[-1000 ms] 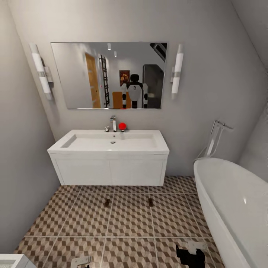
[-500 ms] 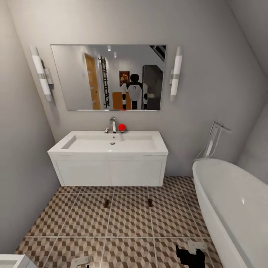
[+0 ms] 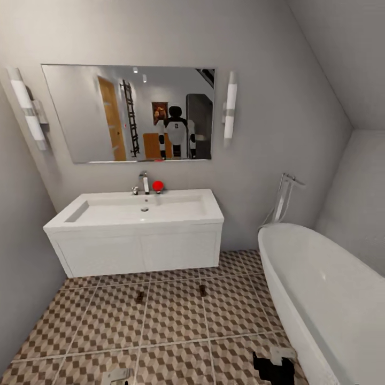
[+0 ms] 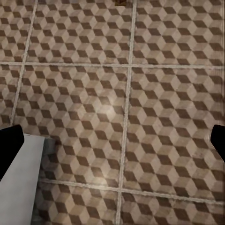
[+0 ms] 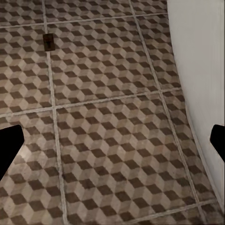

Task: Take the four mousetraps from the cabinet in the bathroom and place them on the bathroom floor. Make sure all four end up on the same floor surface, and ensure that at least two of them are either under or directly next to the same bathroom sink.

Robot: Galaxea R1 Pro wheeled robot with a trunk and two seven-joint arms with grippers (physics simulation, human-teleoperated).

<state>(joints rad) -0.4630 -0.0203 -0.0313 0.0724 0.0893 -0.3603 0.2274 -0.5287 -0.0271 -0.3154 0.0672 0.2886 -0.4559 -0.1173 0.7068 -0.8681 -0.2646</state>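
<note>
Cube-patterned floor (image 3: pixel 176 321) carries two mousetraps (image 3: pixel 140 297) (image 3: pixel 203 290) near the sink (image 3: pixel 136 211). Head view adds the tub (image 3: pixel 315 299). Left gripper (image 4: pixel 112 140) and right gripper (image 5: pixel 112 140) are spread wide, holding nothing.

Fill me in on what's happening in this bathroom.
The robot faces the sink with the bathtub to its right. Two mousetraps lie on the tiled floor just in front of the vanity. Both grippers, left and right, hang low over bare tiles with fingers spread and nothing in them.
</note>
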